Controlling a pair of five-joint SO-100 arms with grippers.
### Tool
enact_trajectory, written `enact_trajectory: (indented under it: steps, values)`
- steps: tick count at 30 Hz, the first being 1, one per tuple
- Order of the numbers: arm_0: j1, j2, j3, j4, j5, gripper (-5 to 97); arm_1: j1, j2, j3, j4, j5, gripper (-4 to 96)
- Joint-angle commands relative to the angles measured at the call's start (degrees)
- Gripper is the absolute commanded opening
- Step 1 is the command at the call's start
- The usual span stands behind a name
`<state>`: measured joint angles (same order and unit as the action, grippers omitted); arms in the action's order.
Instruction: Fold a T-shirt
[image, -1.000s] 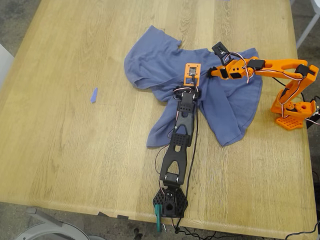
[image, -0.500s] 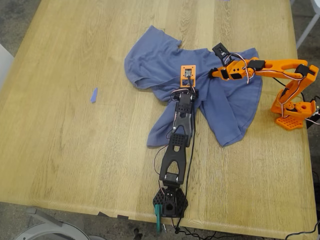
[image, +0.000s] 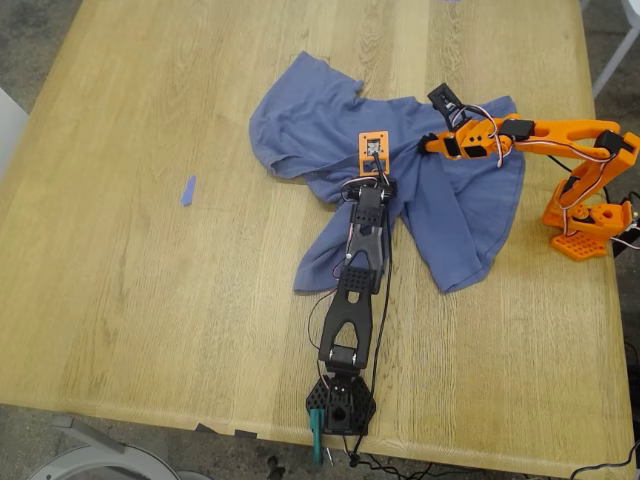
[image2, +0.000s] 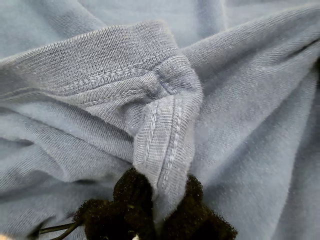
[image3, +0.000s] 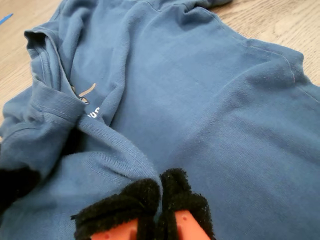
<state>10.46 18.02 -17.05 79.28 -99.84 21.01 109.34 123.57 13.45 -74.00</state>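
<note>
The T-shirt (image: 400, 170) lay crumpled mid-counter (image: 150, 300), unfolded; my first gripper (image2: 160, 200) pinched a hem fold; my second gripper (image3: 160, 192) clamped cloth.

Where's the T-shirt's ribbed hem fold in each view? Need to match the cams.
Exterior view: on the T-shirt, hidden at the black arm's tip, mid-table.
First wrist view: ribbed hem fold fills the centre, pinched by my first gripper.
Second wrist view: cannot tell it apart; my second gripper nips plain cloth.
Shared landmark: the T-shirt's stitched edges.
</note>
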Motion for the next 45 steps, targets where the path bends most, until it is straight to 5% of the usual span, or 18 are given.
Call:
enact_trajectory:
  steps: [1, 25, 45]
  values:
    - [1.58, 14.5, -2.02, 0.79, 0.09, 0, 1.14, 3.52, -0.35, -1.32, -0.26, 0.0]
    - [24.08, 23.12, -2.02, 4.22, 0.53, 0, 6.94, 3.43, 1.76, -4.31, -0.53, 0.0]
    - [38.5, 10.63, -2.02, -2.2, 0.0, 0, 12.39, 3.78, 3.08, -5.19, -0.53, 0.0]
